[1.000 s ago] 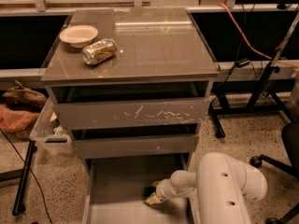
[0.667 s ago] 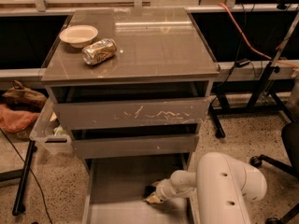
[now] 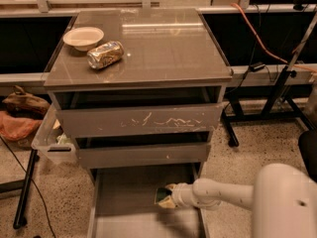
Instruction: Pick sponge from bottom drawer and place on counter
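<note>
The bottom drawer (image 3: 124,202) is pulled out at the foot of the grey cabinet. My gripper (image 3: 166,199) reaches into it from the right, over the right part of its floor. It is shut on the sponge (image 3: 161,195), whose dark green face shows, with yellow at the edge, held a little above the drawer floor. The glossy grey-brown counter (image 3: 163,43) tops the cabinet, well above the gripper.
A crushed golden can (image 3: 104,54) and a cream bowl (image 3: 83,37) sit at the counter's left rear. The scratched top drawer (image 3: 141,119) and middle drawer (image 3: 143,154) overhang the bottom one. A clear bin (image 3: 49,142) hangs at the cabinet's left. My white arm (image 3: 282,202) fills the lower right.
My gripper has risen slightly with the sponge in it, from the drawer floor to just above it. Nothing else has moved.
</note>
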Tool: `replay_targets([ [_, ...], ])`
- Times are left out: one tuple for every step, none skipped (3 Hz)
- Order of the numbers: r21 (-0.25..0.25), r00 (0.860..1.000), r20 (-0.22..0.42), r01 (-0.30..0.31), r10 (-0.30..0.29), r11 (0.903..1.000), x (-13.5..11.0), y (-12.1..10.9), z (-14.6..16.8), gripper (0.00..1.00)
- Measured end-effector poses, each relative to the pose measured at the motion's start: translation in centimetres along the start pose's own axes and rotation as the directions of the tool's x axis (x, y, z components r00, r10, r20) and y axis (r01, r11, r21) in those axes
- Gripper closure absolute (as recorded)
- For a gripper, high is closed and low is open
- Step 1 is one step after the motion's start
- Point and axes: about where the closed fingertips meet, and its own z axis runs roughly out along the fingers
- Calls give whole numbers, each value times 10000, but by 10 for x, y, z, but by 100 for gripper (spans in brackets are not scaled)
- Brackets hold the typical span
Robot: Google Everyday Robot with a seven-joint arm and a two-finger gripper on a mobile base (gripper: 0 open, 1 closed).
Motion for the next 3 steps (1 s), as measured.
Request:
replay_targets([
  [1002,9919,829,876,-960,9911,-70,2,-74,100],
  [756,9888,909,1119,-1186,9908,-83,24,-87,100],
  [739,9890,903,1107,-1172,9911,-82,25,-86,100],
])
